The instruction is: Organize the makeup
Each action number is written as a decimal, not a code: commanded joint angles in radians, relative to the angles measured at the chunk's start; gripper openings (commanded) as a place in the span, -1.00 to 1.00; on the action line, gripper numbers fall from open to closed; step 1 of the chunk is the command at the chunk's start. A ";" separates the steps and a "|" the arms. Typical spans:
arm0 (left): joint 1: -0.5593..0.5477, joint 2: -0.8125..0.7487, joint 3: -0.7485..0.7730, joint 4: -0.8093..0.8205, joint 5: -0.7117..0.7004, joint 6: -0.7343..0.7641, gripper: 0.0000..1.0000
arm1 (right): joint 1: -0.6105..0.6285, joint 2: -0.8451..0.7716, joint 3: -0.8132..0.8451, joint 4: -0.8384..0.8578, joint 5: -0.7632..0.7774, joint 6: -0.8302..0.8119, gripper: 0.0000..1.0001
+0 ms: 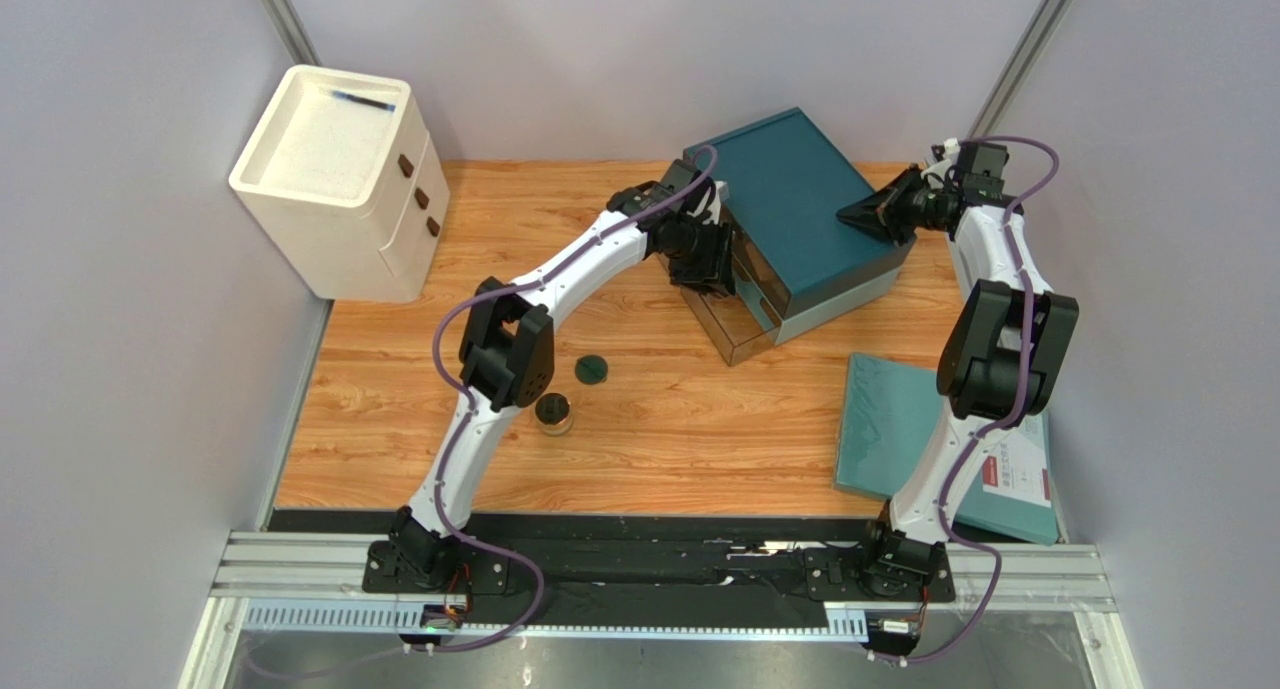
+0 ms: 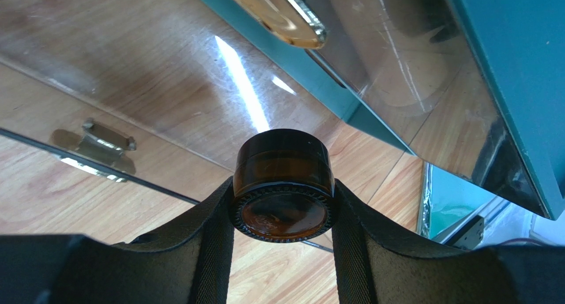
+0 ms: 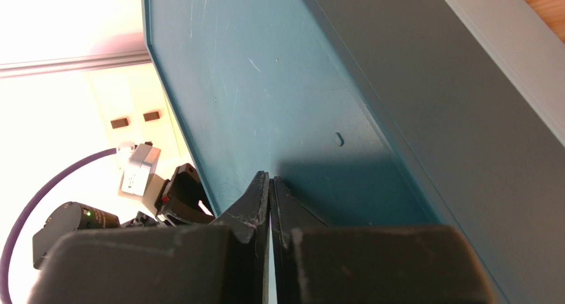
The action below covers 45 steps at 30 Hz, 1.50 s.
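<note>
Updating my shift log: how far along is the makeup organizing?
Done: no stowed items visible. In hand: left end effector grips a brown jar at the teal drawer box, shut right end effector touching its top. Left: dark jar and green disc on the table.

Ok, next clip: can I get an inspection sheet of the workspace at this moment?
Surface: wooden table, no damage seen.
Job's things: brown jar held by the left arm; dark jar and green disc loose on the table.
Clutter: flat teal panel by the right arm.
Grippers: left gripper shut on the brown jar, at the teal box drawers; right gripper shut, tips at the box's top.
Cables: purple cable along each arm, no snag seen.
Surroundings: white cabinet, grey walls.
</note>
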 commanded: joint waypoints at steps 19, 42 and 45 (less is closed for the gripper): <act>-0.004 -0.074 0.087 -0.047 -0.003 0.052 0.25 | 0.020 0.079 -0.071 -0.198 0.139 -0.084 -0.91; 0.079 -0.642 -0.804 -0.285 -0.284 0.195 0.97 | 0.023 0.068 -0.116 -0.212 0.144 -0.130 -0.88; 0.080 -0.634 -0.844 -0.292 -0.315 0.169 0.98 | 0.023 0.070 -0.122 -0.210 0.141 -0.129 -0.88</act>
